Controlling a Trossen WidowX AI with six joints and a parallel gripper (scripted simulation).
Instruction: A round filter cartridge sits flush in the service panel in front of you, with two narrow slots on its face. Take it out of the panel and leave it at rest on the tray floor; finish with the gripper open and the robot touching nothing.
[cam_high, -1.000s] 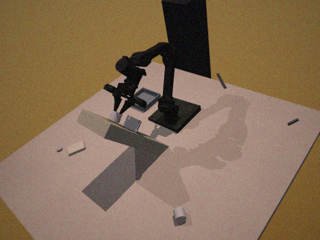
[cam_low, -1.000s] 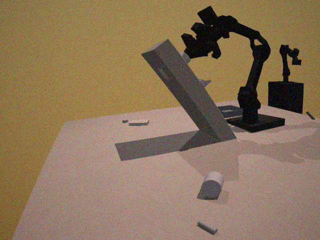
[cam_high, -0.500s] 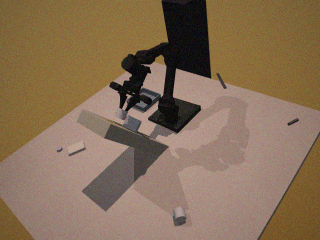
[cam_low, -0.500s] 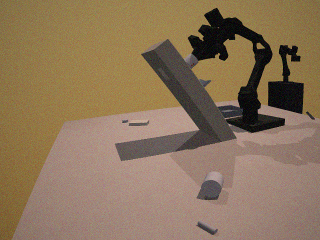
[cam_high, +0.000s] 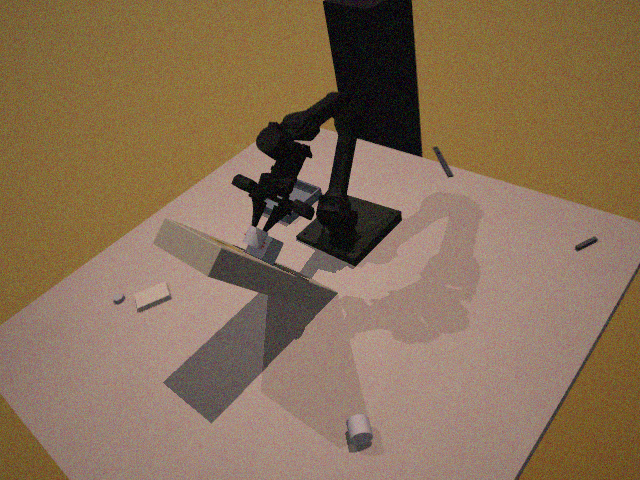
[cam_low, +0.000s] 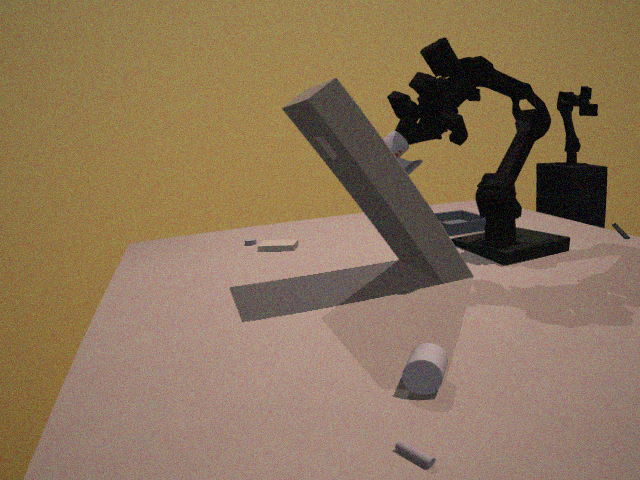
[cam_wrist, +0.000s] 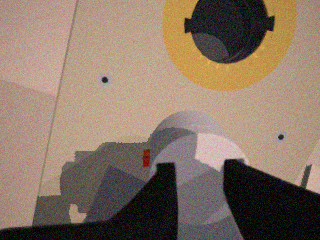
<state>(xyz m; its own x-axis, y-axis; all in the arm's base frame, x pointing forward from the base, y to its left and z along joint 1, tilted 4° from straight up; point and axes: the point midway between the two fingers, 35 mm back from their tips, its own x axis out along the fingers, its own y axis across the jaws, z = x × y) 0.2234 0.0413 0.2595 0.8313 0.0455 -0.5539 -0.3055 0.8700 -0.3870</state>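
The claw of the black jointed arm (cam_high: 276, 204) (cam_low: 418, 135) (cam_wrist: 200, 187) is grasping the pale, round filter cartridge (cam_high: 254, 239) (cam_low: 396, 143) (cam_wrist: 187, 142). The cartridge is out of its hole, at the front side of the slanted, beige, box-like service panel (cam_high: 188, 245) (cam_low: 382, 170) (cam_wrist: 120, 110). In the wrist view, the dark round socket (cam_wrist: 230, 30), with two side notches and a yellow ring (cam_wrist: 177, 55) around it, shows above the cartridge. The shallow blue-grey tray (cam_high: 308, 191) (cam_low: 465, 225) stands on the pale table (cam_high: 465, 382) (cam_low: 206, 392), beside the arm's black square base (cam_high: 382, 217) (cam_low: 547, 241); the cartridge is apart from this tray.
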